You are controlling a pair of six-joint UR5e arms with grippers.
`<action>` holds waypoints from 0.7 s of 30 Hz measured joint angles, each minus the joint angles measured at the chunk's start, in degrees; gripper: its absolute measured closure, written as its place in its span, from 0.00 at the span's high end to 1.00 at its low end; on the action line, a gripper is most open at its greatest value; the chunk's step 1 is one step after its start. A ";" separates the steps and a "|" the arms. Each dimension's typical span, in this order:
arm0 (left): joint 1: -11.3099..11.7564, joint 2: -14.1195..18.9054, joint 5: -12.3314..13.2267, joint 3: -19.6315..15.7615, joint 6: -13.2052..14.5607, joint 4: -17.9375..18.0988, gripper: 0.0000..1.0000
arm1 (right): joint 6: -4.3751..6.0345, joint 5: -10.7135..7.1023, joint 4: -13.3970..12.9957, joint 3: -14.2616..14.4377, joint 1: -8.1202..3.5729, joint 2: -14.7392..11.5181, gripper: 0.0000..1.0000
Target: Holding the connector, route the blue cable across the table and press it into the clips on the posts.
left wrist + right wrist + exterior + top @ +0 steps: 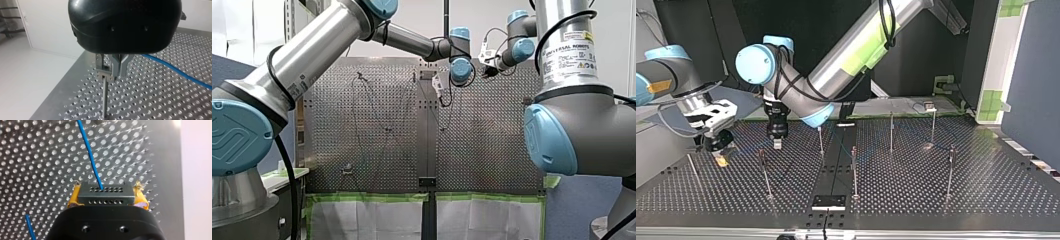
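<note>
Connector held firm, cable heading for a clip.
Yellow pads [73,198] of my right gripper [107,195] squeeze the connector [104,192] from both sides; the cable [88,152] runs out ahead, toward 12 o'clock. My left gripper [112,68] is right at the clip [105,75] on a post [105,97]; open or shut, I cannot tell. I think the cable should be pulled snug and low, then pushed straight down into the clip. In the top view the table [936,190] edge is close at 9 o'clock; open room lies toward 3 o'clock.
</note>
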 joint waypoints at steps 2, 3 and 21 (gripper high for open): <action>0.08 -0.01 0.71 -0.01 -0.05 0.45 0.00 | 0.20 -0.18 0.03 -0.12 -0.01 -0.14 0.00; 0.14 -0.03 1.28 -0.01 -0.07 0.65 0.00 | 0.34 -0.25 0.04 -0.17 -0.01 -0.20 0.00; 3.79 -1.45 8.20 -0.71 -0.12 3.73 0.00 | 0.92 -0.36 -0.25 -0.27 -0.07 1.30 0.00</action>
